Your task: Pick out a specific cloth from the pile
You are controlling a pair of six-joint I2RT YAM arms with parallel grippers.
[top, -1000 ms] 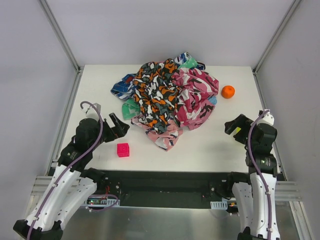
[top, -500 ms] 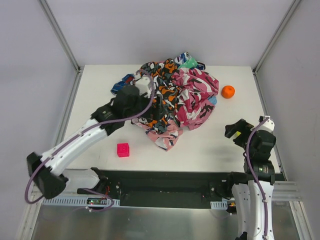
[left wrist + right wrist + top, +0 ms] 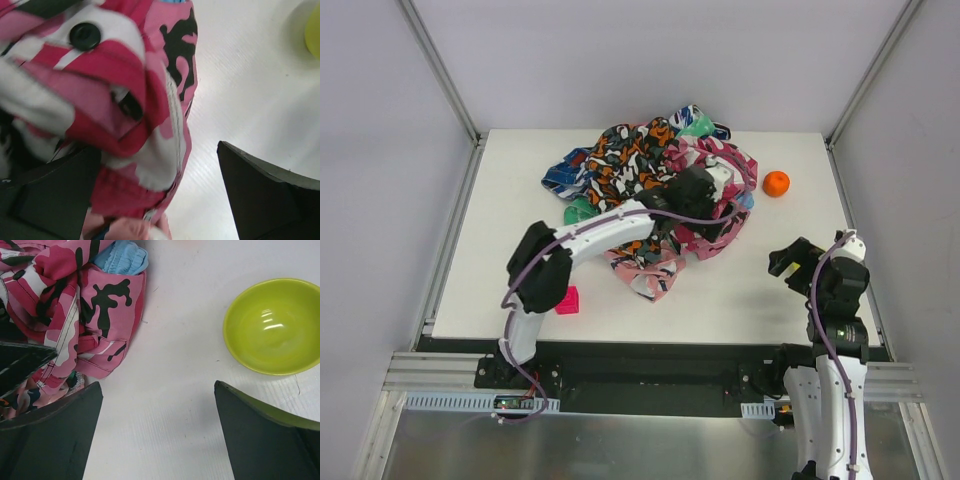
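Right wrist view: the cloth (image 3: pixel 122 260) peeks, seemingly from under the pile (image 3: pixel 60 300).

The left gripper (image 3: pixel 712 205) has reached from beside the pile (image 3: pixel 635 170) across it (onto the pink camouflage cloth (image 3: pixel 720 160)).

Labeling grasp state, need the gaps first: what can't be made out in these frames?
the cloth: right wrist view shows only a light-blue corner. The pink camouflage cloth covers the rest and the top edge cuts it.
left claw: top view, its wrist hides the fingertips; contact with the pile unclear.
green bowl: top view, mostly under the right claw; left wrist view, cut by the edge.
pink cube: top view, partly behind the left arm.
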